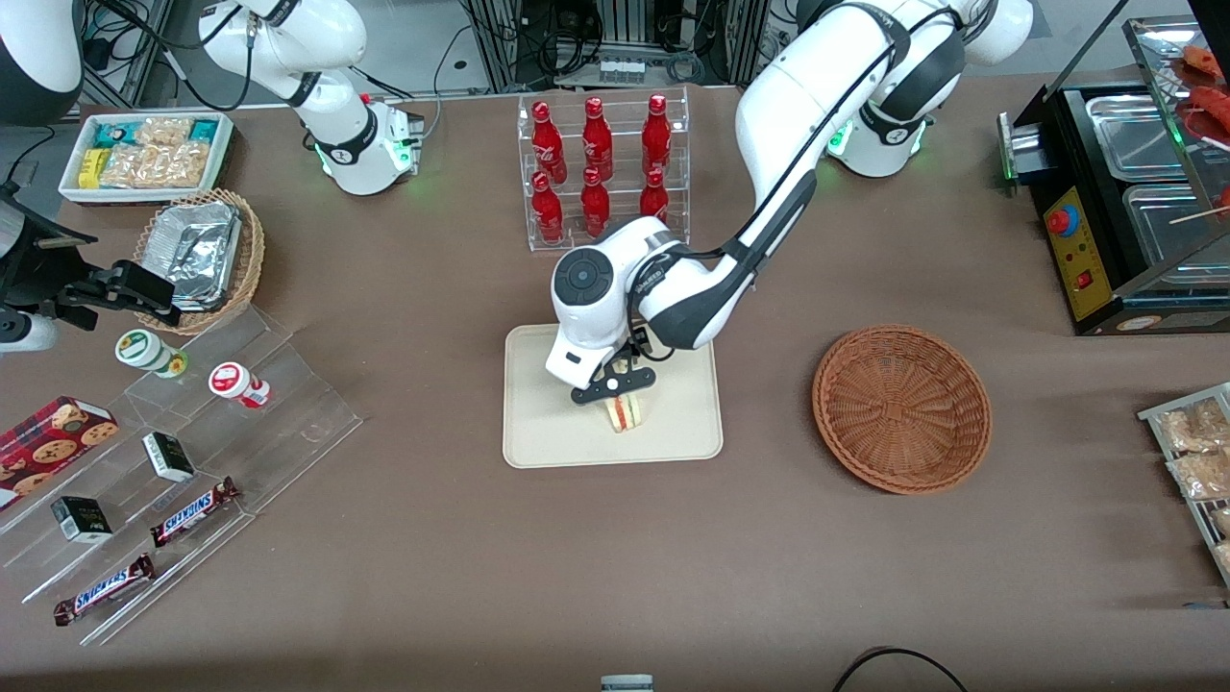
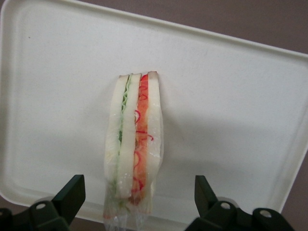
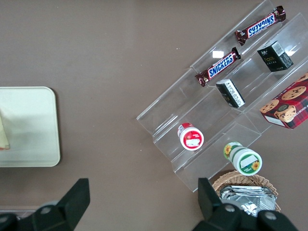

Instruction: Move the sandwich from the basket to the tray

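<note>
The sandwich (image 1: 627, 413) (image 2: 134, 144) lies on the cream tray (image 1: 548, 423) (image 2: 231, 96), a clear-wrapped wedge with its red and green filling edge facing up. My gripper (image 1: 623, 396) (image 2: 138, 192) hovers just above it and is open. The black fingers (image 2: 72, 192) stand wide on either side of the sandwich with a gap to the wrapper on both. The reddish-brown woven basket (image 1: 901, 408) sits beside the tray toward the working arm's end of the table, with nothing in it. The parked wrist view also catches the tray (image 3: 29, 125).
A clear rack of red bottles (image 1: 601, 168) stands farther from the front camera than the tray. A stepped acrylic shelf (image 1: 192, 452) with snacks, a tan basket with foil trays (image 1: 202, 255) and a white bin (image 1: 144, 154) lie toward the parked arm's end. A black warmer (image 1: 1124, 211) stands at the working arm's end.
</note>
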Controlling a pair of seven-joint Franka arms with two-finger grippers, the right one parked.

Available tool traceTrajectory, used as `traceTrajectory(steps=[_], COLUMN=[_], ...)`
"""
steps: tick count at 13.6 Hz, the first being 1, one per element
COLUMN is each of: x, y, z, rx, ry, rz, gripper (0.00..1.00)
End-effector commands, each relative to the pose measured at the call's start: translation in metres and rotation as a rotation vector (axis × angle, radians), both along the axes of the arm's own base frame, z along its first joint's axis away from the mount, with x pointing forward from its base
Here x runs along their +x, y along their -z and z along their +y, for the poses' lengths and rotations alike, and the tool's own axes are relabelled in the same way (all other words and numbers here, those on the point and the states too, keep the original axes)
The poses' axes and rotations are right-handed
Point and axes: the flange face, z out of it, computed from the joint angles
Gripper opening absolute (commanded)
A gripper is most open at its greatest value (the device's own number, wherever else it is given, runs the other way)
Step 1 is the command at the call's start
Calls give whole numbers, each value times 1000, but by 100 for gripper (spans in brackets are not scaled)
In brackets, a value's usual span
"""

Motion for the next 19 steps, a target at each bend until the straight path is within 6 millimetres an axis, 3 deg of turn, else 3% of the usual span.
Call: traceTrajectory(steps=[1, 5, 8, 12, 16, 19], x=[-3, -7, -4, 26, 43, 55], y=[-26, -73, -120, -171, -187, -208], z=[2, 9, 19, 84, 156, 220], rx=[25, 39, 21, 22, 31, 15], ry=[-20, -12, -24, 33, 89, 145], rz=[-10, -23, -61, 8, 61, 89], gripper=[100, 100, 100, 100, 100, 100])
